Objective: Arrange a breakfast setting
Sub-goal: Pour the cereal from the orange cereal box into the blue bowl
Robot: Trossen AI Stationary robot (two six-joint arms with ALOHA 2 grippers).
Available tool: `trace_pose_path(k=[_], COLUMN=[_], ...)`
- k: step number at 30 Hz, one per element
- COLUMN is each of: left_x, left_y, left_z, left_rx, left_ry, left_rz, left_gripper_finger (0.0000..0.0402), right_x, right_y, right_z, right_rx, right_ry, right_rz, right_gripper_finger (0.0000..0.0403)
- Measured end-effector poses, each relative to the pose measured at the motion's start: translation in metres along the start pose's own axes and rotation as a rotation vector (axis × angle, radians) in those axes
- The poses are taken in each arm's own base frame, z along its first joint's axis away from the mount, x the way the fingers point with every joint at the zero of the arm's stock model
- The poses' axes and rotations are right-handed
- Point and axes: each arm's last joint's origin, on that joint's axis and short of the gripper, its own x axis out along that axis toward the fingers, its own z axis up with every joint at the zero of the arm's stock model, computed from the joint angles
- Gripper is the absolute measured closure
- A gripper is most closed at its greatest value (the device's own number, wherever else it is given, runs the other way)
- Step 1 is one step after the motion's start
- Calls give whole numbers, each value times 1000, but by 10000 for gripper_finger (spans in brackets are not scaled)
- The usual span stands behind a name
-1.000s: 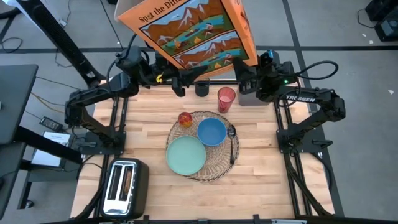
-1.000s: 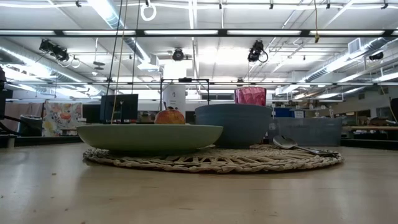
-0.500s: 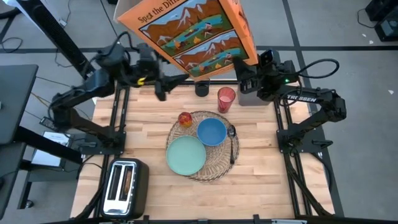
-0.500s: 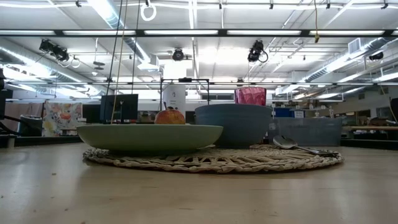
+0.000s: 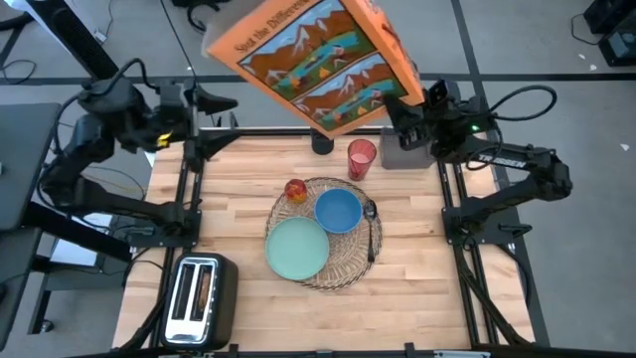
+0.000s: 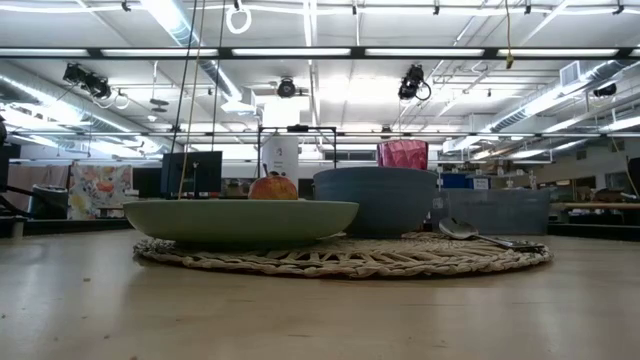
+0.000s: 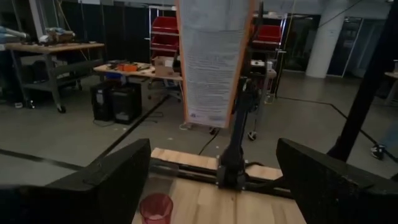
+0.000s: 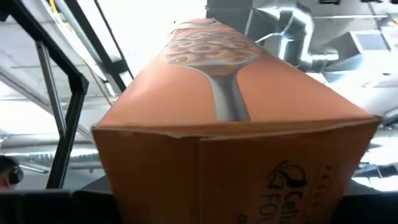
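Our right claw (image 5: 396, 111) is clenched on the lower end of the orange cereal box (image 5: 318, 60), which hangs tilted in the air above the counter's (image 5: 238, 209) far edge, well clear of the setting. Our left claw (image 5: 214, 101) is released, fingers spread, drawn off to the far left corner and holding nothing.

We judge the box light but bulky: thin card that gives under pressure, with a smooth printed face that could slip. Held at one end, its long body levers against the grip, so we would keep hold across the narrow sides near that end and lower it gently upright.

The high view alone shows the whole setting: wicker placemat (image 5: 325, 234) carrying the teal plate (image 5: 297, 249), blue bowl (image 5: 338, 210) and dark spoon (image 5: 372, 231), the red apple (image 5: 295, 190) at its far-left edge, the red cup (image 5: 362, 158) just beyond it. The low view shows how these things sit on the mat, yet no arm and no box. The left wrist view gives the box's narrow printed side (image 7: 214, 59); the right wrist view its spoon-and-cereal front (image 8: 230, 112).
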Motion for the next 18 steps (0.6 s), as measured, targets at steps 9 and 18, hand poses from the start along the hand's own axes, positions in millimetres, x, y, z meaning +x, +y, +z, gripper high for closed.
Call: trace_pose_path(k=[9,18], left_x=[-4,33], left_y=[0,0], left_z=[1,-10], left_rx=[-56,-59], left_ry=[-12,59], left_rz=[2,3], left_gripper_finger=[49,49], right_x=[-62,-130], right_y=[14,29], right_z=[10,12], right_rx=[78,186], right_ry=[34,66], right_rz=[-40,-38], right_gripper_finger=[154,154])
